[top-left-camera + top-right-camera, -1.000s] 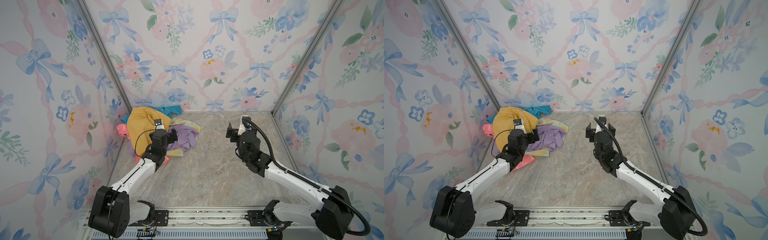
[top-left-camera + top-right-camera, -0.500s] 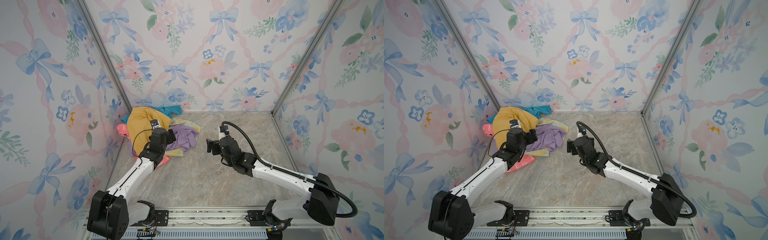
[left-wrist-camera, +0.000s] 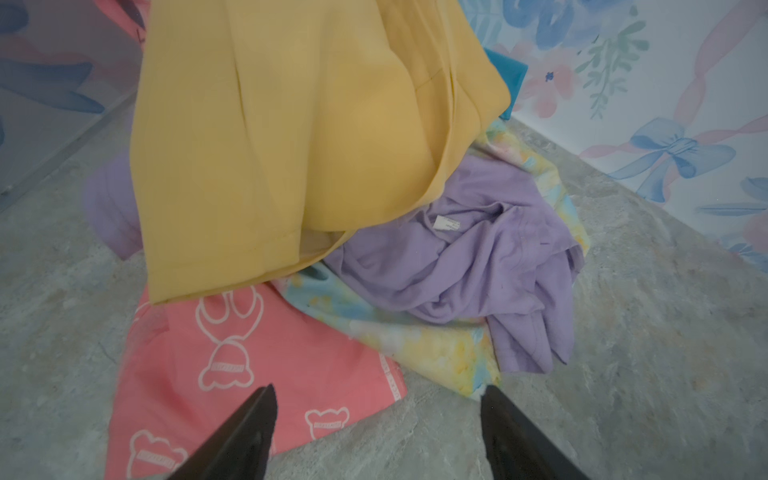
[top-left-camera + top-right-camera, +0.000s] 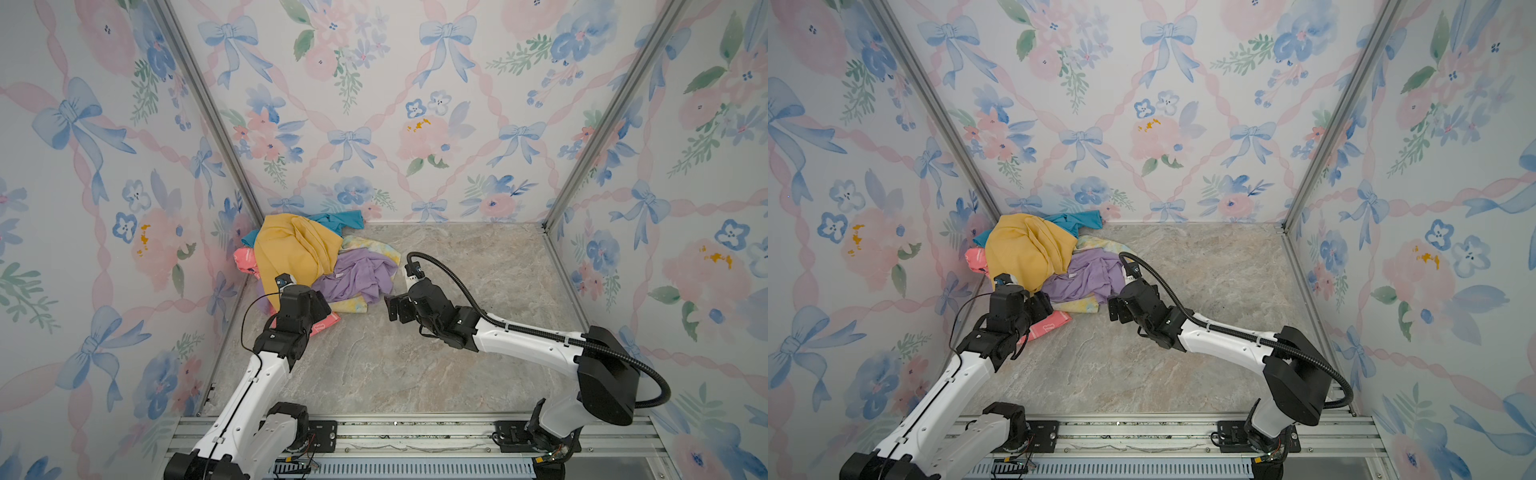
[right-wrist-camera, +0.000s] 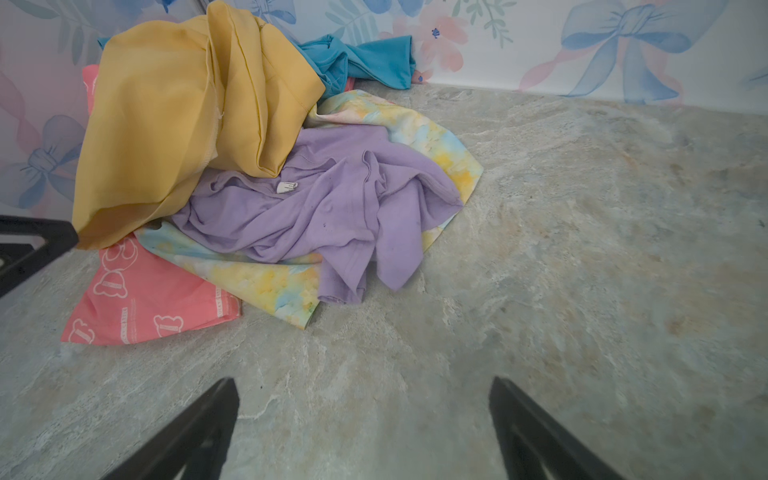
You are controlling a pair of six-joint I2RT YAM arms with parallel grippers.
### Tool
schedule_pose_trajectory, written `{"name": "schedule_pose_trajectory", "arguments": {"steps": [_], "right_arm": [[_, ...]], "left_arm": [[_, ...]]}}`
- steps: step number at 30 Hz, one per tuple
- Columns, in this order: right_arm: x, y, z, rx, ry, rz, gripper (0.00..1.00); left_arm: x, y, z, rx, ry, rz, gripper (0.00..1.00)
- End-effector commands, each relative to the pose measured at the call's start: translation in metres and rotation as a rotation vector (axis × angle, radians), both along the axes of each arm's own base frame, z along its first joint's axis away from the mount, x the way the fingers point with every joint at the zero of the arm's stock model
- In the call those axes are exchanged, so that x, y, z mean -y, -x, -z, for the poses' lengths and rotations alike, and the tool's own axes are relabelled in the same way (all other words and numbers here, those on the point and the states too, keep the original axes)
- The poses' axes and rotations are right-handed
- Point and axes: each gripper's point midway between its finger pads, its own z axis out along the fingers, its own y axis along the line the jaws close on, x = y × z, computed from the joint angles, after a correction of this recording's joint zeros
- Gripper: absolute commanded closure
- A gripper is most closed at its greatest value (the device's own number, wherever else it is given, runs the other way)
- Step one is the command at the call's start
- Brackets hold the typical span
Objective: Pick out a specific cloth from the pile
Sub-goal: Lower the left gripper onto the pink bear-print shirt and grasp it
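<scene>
We had the left tool (image 3: 378,388) gaping over the coral-pink cloth (image 3: 249,374), whose free corner lay flat on the desk (image 3: 623,374), its rest pinned under the mustard cloth (image 3: 291,145) of the pile (image 4: 316,266). The right tool (image 5: 363,380) hung wide open and empty, likely to steady that heap.

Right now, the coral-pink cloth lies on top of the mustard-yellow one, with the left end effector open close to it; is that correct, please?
Not quite: the coral-pink cloth lies under the mustard-yellow cloth, whose hem overlaps it in the left wrist view. The left end effector is indeed open close to it.
</scene>
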Motion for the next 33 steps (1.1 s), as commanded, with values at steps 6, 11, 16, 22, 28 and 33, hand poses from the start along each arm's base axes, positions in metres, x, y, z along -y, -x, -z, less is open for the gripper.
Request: {"name": "schedule_pose_trajectory", "arguments": {"steps": [6, 11, 16, 22, 28, 33], "right_arm": [[-0.008, -0.004, 0.013, -0.063, -0.047, -0.043, 0.03], [-0.007, -0.008, 0.018, -0.08, -0.049, -0.051, 0.03], [-0.004, -0.013, 0.02, -0.085, -0.063, -0.049, 0.03], [-0.004, -0.017, 0.024, -0.088, -0.045, -0.058, 0.03], [-0.006, -0.02, 0.021, -0.083, -0.042, -0.074, 0.03], [-0.001, -0.025, 0.022, -0.081, -0.039, -0.066, 0.03]], "left_arm": [[-0.018, 0.027, 0.045, -0.146, 0.084, -0.161, 0.28], [-0.033, 0.038, 0.072, -0.232, 0.086, -0.264, 0.29], [-0.048, 0.047, 0.089, -0.283, 0.045, -0.355, 0.28], [-0.06, 0.045, 0.088, -0.243, 0.028, -0.433, 0.2], [-0.063, 0.042, 0.099, -0.232, 0.044, -0.484, 0.16], [-0.069, 0.041, 0.108, -0.18, 0.073, -0.543, 0.16]]}}
